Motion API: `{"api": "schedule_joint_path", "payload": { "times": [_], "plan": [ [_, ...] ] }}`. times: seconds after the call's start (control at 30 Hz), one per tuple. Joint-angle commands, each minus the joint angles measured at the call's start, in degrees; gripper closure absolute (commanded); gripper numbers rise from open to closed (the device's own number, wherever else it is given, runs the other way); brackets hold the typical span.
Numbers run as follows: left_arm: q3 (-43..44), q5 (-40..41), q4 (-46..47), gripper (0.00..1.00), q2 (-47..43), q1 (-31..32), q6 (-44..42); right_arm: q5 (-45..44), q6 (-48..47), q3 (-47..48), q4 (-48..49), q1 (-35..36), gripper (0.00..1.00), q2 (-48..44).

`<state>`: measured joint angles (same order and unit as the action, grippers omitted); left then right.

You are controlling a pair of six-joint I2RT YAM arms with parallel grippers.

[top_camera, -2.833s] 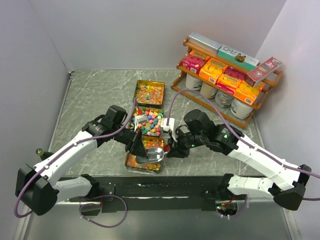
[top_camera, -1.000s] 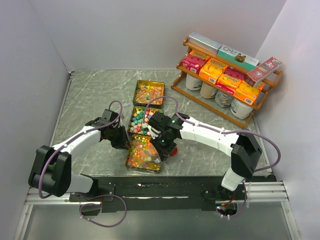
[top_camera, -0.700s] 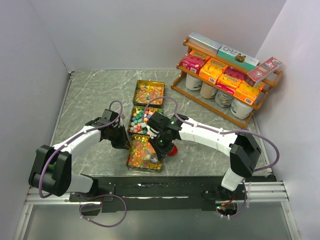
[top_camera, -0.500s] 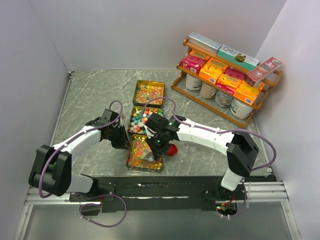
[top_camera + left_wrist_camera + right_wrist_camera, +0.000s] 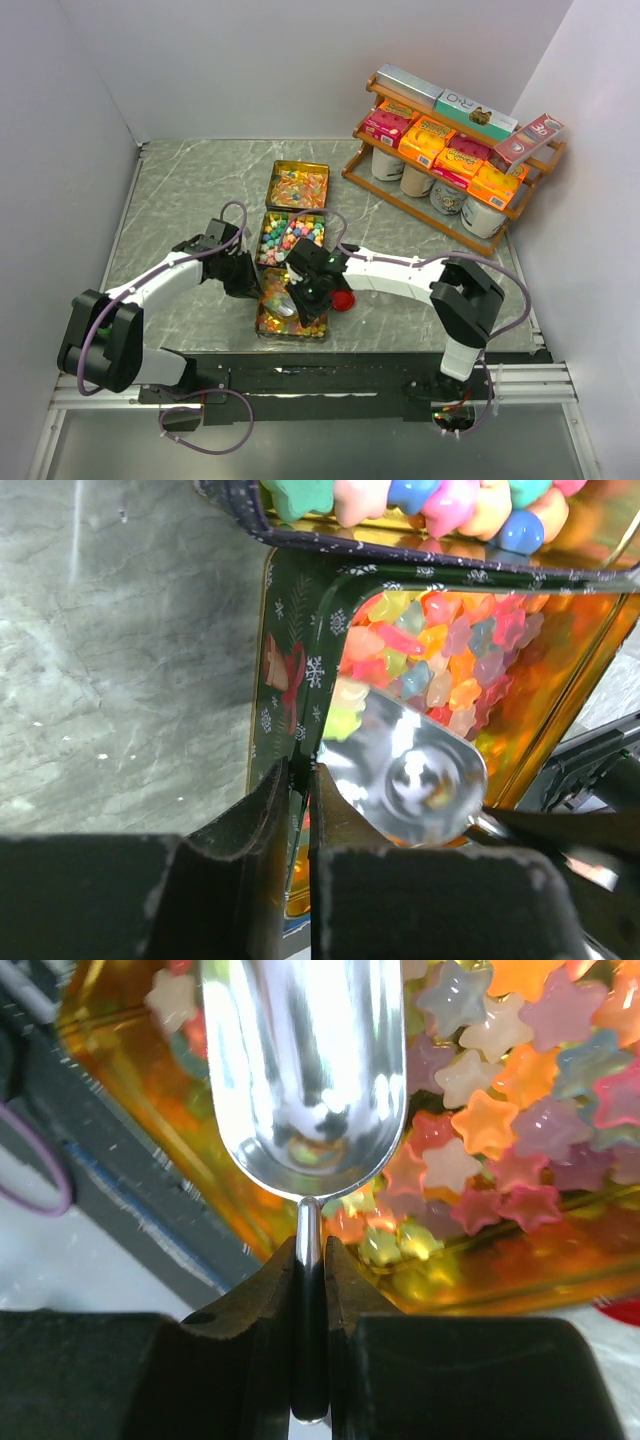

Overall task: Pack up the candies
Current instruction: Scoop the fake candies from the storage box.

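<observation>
Three open tins lie in a column. The near tin [image 5: 268, 322] holds glossy star-shaped candies [image 5: 520, 1080] in pink, orange and yellow, which the left wrist view shows as gummies [image 5: 430, 650]. My left gripper [image 5: 301, 772] is shut on this tin's left wall [image 5: 290, 680], at the tin's left side [image 5: 247, 283] in the top view. My right gripper [image 5: 310, 1245] is shut on the handle of a metal scoop [image 5: 300, 1070]. The scoop's empty bowl [image 5: 410, 780] hangs low over the near tin's candies, close to my left fingers. From above, the right gripper [image 5: 305, 288] is over that tin.
The middle tin [image 5: 264, 240] holds larger pastel candies, and the far tin [image 5: 274, 180] holds orange ones. A red round lid [image 5: 343, 298] lies just right of the near tin. A wooden shelf [image 5: 455, 150] of boxes and jars stands at the back right.
My right arm has carried the scoop down and left, low over the near tin. The left gripper stays on the tin's wall.
</observation>
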<state>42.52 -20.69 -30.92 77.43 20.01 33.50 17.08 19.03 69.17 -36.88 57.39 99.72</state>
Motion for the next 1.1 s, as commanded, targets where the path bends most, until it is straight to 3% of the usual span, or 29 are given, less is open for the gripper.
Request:
{"api": "schedule_joint_path", "payload": {
  "times": [0.0,0.47,1.07],
  "plan": [
    [-0.69,0.12,0.86,0.99,0.53,0.99,0.78,-5.57,3.91,-2.72,0.31,-0.43,1.0,3.28],
    [-0.51,2.93,0.42,0.99,-0.26,4.25,1.57,0.83,6.81,-3.51,5.68,-3.59,1.0,3.38],
    [-2.0,6.63,5.07,0.99,-6.23,4.6,2.54,12.62,1.81,-5.62,-8.73,-6.58,1.0,-1.73]
  ]
}}
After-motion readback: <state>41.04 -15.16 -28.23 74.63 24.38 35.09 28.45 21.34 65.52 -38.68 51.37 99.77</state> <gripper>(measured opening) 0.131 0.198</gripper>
